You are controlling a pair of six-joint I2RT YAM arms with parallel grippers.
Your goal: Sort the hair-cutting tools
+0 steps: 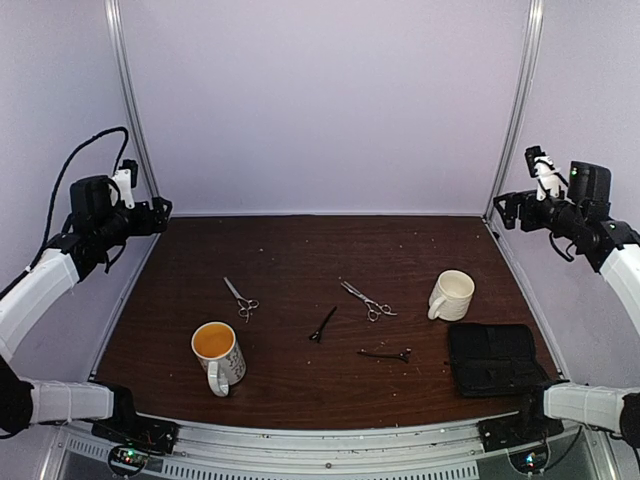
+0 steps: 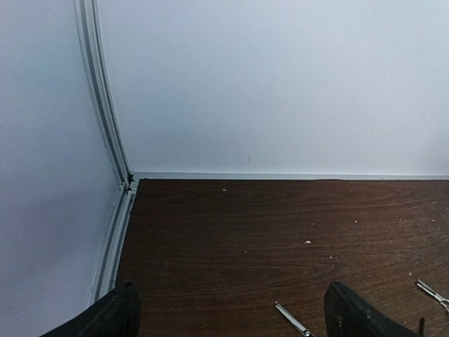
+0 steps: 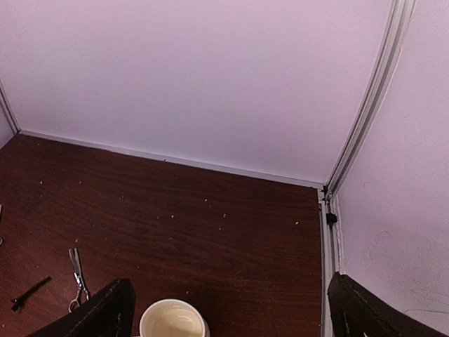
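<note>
Scissors of slim silver metal (image 1: 241, 298) and thin black hair clips (image 1: 323, 324), flat at the centre of the brown wooden table (image 1: 300, 250), are judged light, stiff, slippery, best pinched mid-length; left gripper (image 2: 235, 312) and right gripper (image 3: 228, 309) are spread, empty.

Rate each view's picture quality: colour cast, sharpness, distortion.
Top external: even light, faint shadows, frame posts bowed by the lens. Left wrist: cool grey cast, end effector fingers blurred at the bottom edge. Right wrist: pinkish cast, white mug slightly soft.
</note>
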